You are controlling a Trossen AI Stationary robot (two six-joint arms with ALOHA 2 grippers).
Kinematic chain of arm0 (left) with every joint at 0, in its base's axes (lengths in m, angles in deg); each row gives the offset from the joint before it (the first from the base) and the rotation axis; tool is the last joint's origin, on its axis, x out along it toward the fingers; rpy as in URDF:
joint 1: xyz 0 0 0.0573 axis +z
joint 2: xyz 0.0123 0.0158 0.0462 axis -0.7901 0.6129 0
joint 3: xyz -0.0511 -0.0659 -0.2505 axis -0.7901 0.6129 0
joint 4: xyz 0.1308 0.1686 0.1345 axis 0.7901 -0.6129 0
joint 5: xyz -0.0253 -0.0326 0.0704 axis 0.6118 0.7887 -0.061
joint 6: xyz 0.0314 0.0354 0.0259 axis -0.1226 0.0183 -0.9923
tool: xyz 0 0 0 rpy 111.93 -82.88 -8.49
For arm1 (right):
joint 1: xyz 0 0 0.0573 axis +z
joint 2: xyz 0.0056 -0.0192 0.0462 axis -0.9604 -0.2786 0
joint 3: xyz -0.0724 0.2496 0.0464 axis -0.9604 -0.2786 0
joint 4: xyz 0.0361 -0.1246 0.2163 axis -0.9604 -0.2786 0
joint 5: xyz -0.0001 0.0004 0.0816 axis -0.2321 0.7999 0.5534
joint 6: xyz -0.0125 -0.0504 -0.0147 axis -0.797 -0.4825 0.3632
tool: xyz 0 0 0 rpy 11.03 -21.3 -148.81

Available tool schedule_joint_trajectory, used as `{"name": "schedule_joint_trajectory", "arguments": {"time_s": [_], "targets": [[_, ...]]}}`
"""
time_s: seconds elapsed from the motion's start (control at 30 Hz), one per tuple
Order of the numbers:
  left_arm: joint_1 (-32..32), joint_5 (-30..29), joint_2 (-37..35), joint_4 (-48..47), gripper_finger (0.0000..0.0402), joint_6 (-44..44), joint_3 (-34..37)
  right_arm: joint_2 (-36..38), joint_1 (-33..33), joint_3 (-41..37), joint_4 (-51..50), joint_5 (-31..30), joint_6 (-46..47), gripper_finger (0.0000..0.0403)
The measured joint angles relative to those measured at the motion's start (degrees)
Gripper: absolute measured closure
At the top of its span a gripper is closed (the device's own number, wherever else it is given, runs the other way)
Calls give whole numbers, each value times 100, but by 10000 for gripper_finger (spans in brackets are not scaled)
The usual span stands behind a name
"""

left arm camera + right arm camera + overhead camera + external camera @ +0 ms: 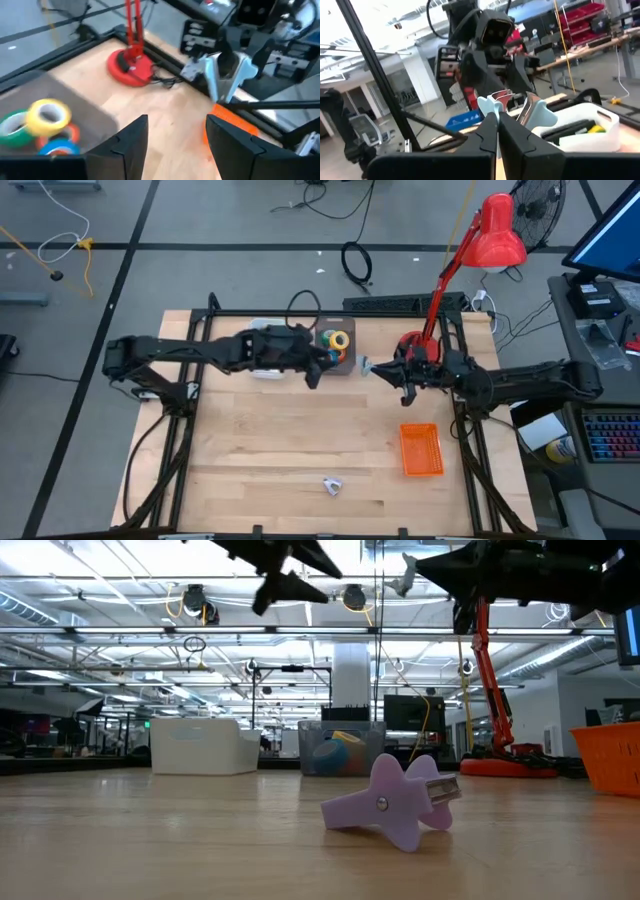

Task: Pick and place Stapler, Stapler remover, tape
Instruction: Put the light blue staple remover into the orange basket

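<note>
Pincer, right [498, 131], grips a claw-shaped pale-blue staple remover [517, 112].

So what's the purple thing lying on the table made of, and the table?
The purple staple remover looks like matte plastic with shiny metal jaws at one end and a small rivet in the middle. The table looks like light wood; plank seams and grain show.

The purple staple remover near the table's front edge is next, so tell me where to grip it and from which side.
Grip the purple staple remover across its narrow waist at the rivet, between the flared wings and the plain tail. Probably best to come straight down from above: it lies on its side on the table, with nothing close beside it.
</note>
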Motion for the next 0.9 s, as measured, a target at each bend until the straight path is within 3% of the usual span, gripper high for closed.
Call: {"name": "schedule_joint_trajectory", "arguments": {"time_s": [0.23,0.57,0.73,0.9], "targets": [[-402,-332,-278,-1214,199,178,0,1135,249,0,-2058,1018,804,403],[-1111,-668,-4,-1396,199,386,-2,2478,1027,0,-4807,2372,3322,403],[-1299,-804,172,-1435,199,500,3,2639,1519,255,-6053,2573,4239,403],[-1407,-812,330,-1449,199,527,6,2389,2058,1160,-8208,2182,4125,403]]}}
